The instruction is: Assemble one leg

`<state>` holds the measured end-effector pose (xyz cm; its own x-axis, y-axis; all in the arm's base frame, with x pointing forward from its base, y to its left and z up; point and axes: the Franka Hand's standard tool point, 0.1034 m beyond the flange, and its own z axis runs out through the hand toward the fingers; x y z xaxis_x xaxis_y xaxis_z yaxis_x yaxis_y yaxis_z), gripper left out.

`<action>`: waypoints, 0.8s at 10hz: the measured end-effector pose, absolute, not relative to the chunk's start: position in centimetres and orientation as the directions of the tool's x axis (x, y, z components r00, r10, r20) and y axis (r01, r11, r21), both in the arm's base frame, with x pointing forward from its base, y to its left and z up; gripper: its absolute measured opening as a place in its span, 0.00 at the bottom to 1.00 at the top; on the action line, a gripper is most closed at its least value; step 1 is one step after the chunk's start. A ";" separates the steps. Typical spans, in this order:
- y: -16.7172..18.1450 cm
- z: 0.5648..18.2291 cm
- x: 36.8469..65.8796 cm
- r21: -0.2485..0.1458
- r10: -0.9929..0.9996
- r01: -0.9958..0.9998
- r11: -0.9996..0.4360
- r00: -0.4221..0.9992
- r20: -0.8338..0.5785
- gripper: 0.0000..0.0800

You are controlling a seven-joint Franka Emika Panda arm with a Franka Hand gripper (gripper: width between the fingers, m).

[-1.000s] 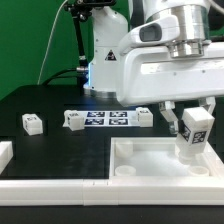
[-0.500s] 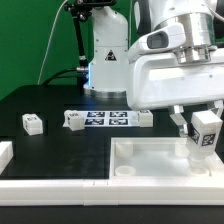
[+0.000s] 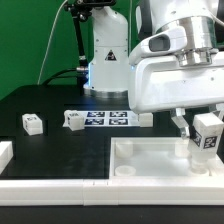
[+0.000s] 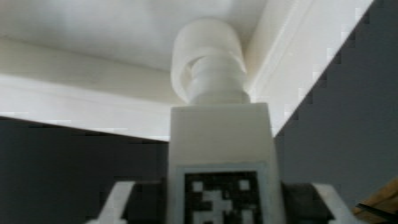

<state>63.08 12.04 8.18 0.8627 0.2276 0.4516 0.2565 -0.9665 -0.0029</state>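
Note:
My gripper [image 3: 207,128] is shut on a white leg [image 3: 207,140] with a black-and-white tag and holds it upright over the right corner of the large white square panel [image 3: 150,160]. In the wrist view the leg [image 4: 222,140] fills the middle, its threaded end pointing at the panel's corner [image 4: 267,50], between the two fingers [image 4: 121,200]. Whether the leg's tip touches the socket cannot be told. Two more legs lie on the black table, one [image 3: 32,123] at the exterior view's left and one [image 3: 73,120] by the marker board.
The marker board [image 3: 108,119] lies mid-table with a further leg [image 3: 146,118] at its right end. A white block [image 3: 5,152] sits at the left edge. A white rail [image 3: 60,186] runs along the front. The robot base [image 3: 105,55] stands behind.
The gripper with the leg has moved toward the exterior view's right, from above the panel's inner area to its right corner, and slightly lower.

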 end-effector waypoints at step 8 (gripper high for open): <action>11.9 7.0 62.9 0.005 0.214 0.243 -0.970 0.845 0.489 0.36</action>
<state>62.86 11.90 6.96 0.8455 0.2144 0.4891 0.2434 -0.9699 0.0045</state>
